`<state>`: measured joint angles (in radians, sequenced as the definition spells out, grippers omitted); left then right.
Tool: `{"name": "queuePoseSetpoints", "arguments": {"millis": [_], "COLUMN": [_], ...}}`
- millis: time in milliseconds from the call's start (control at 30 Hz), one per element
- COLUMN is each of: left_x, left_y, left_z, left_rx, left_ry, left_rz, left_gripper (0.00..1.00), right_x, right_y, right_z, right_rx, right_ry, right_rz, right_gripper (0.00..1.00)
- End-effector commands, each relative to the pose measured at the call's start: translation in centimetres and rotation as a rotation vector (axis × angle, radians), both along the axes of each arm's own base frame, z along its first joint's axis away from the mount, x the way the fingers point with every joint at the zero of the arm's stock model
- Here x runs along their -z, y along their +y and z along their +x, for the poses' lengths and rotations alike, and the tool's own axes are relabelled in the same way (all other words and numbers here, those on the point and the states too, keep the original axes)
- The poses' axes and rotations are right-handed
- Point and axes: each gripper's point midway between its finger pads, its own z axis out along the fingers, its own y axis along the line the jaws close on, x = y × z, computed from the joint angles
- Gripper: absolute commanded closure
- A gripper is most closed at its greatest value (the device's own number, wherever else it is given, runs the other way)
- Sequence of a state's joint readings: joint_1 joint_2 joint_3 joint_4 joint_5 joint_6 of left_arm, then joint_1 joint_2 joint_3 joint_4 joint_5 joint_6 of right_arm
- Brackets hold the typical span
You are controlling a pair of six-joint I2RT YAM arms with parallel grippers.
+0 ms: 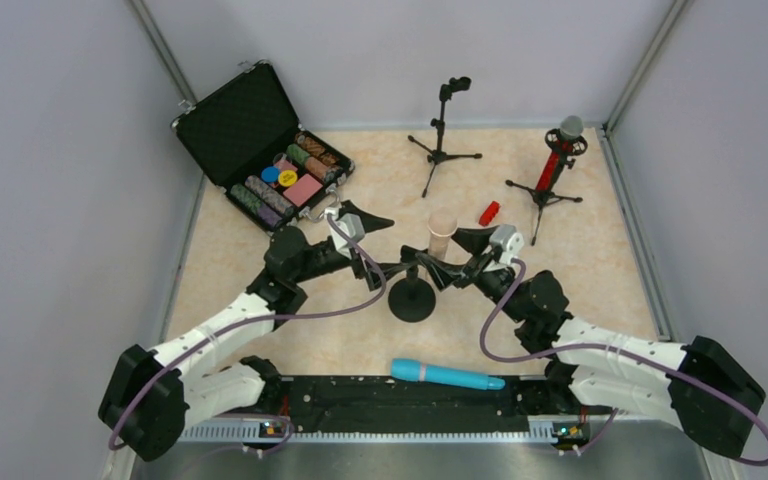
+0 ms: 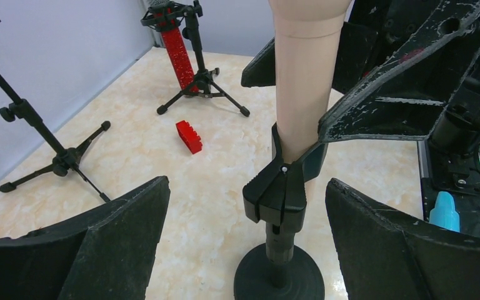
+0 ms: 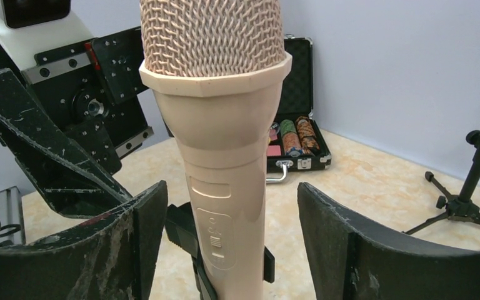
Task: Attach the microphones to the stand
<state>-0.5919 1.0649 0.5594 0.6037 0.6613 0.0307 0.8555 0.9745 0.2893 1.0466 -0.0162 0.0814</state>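
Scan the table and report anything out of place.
The blue microphone lies flat on the black strip at the near edge, not on any stand, while the rear tripod stand is empty. A small red block lies loose on the table. The beige microphone stands upright in its clip.

We see the left arm [image 1: 210, 335] and right arm [image 1: 615, 355] alike: white shells, black joints, a purple cable [image 1: 300, 316] looping along each. Black wedge fingers [image 3: 362, 250] are scuffed (white scratches on edges), with silver wrist blocks [image 1: 506, 240].
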Motion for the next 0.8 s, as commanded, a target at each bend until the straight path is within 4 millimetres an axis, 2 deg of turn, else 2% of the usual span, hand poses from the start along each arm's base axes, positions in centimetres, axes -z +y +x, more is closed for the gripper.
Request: {"name": "queuePoseSetpoints", "arguments": {"millis": [0, 133, 300, 533, 767], "left_x": [-0.7, 0.5, 2.8, 5.2, 6.1], "left_y": [1.2, 2.3, 2.7, 2.4, 0.8], "left_z": [0.2, 0.1, -0.8, -1.4, -1.4], "left_rx": [-0.040, -0.048, -0.025, 0.025, 0.132], "left_ry": [-0.010, 0.043, 0.069, 0.055, 0.052], "left_rz": [-0.031, -0.027, -0.005, 0.010, 0.010], "left_gripper": [0.01, 0.01, 0.01, 0.01, 0.04], "right_x": [-2.3, -1.9, -2.1, -2.4, -2.4], "right_y": [0.4, 0.4, 0.1, 0.2, 0.2], "right_z": [-0.9, -1.0, -1.1, -1.2, -1.3], "right_rx": [-0.045, -0.048, -0.045, -0.053, -0.058], "right_ry": [-0.035, -0.020, 0.004, 0.019, 0.026], "right_rz": [0.031, 0.022, 0.041, 0.030, 0.028], "right_gripper": [0.24, 0.14, 0.06, 0.04, 0.03]}}
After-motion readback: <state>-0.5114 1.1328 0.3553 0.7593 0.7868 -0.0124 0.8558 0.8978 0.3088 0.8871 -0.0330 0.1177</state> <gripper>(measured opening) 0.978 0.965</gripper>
